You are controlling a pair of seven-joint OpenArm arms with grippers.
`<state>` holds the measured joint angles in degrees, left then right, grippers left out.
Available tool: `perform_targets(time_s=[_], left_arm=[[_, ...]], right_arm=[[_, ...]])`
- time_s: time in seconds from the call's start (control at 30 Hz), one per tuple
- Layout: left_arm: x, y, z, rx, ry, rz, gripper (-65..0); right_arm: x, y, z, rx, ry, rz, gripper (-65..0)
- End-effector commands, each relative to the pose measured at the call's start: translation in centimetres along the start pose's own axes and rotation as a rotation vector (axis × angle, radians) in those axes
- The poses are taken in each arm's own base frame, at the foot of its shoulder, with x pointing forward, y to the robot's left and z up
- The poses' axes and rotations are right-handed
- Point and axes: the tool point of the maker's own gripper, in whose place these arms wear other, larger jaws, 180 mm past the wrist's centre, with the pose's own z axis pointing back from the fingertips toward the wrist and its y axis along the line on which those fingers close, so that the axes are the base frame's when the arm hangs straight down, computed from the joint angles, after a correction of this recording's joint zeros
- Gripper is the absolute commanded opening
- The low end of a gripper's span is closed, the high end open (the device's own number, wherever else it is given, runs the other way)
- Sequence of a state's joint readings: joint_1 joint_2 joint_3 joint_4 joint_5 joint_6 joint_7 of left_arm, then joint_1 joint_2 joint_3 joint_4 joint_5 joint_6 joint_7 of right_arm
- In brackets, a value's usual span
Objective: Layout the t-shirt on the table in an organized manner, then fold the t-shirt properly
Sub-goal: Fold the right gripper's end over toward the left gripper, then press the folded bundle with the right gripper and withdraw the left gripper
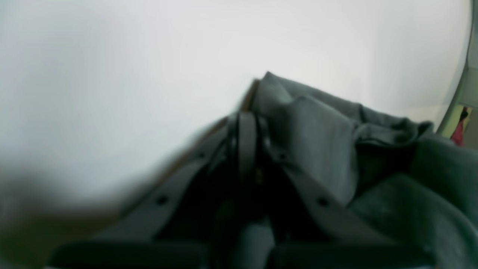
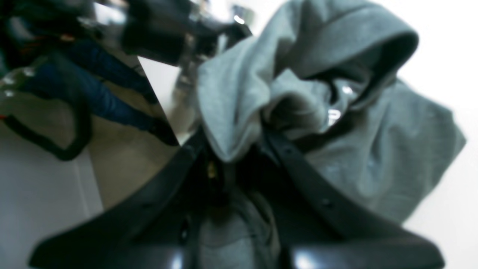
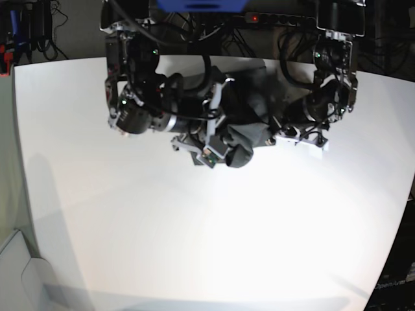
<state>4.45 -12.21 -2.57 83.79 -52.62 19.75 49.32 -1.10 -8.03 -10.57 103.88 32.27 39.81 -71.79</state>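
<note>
Table [image 3: 194,246]: broad, white, smooth, curved edge, mostly bare.

T-shirt [image 3: 243,139]: charcoal knit, soft, limp, bunched in crumpled lump near table's far side, hanging between my two arms.

My right gripper [image 2: 239,149]: clenched on thick fold of shirt. My left gripper [image 1: 248,123]: clamped tight, cloth edge pinched.

Step, as I judge: spreading. Should draw my hands apart evenly and low so cloth opens flat without twisting.

Bright glare; blurred, soft wrist views
</note>
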Motion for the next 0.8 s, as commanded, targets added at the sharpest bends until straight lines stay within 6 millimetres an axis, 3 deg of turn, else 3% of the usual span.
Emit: perform_targets(time_s=[0.0, 0.17, 0.27, 0.57, 0.77], left_arm=[[-1.1, 1.2, 0.1, 0.051, 0.051, 0.047, -64.7], [-0.5, 1.9, 0.4, 0.064, 0.040, 0.047, -64.7], [0.7, 3.3, 1.2, 0.079, 0.002, 0.097, -64.7], [4.4, 6.9, 5.0, 0.120, -0.131, 0.162, -64.7], [4.4, 8.8, 6.6, 0.150, -0.157, 0.173, -64.7]], right_arm=[[2.1, 0.5, 0.1, 0.026, -0.081, 0.013, -65.0], [1.8, 0.4, -0.4, 0.035, -0.083, -0.007, -65.0], [2.0, -0.1, -0.2, 0.027, -0.084, 0.003, -65.0], [1.8, -0.4, -0.1, 0.020, -0.071, 0.011, -65.0], [-0.4, -1.0, -1.8, 0.054, -0.005, -0.058, -64.0]])
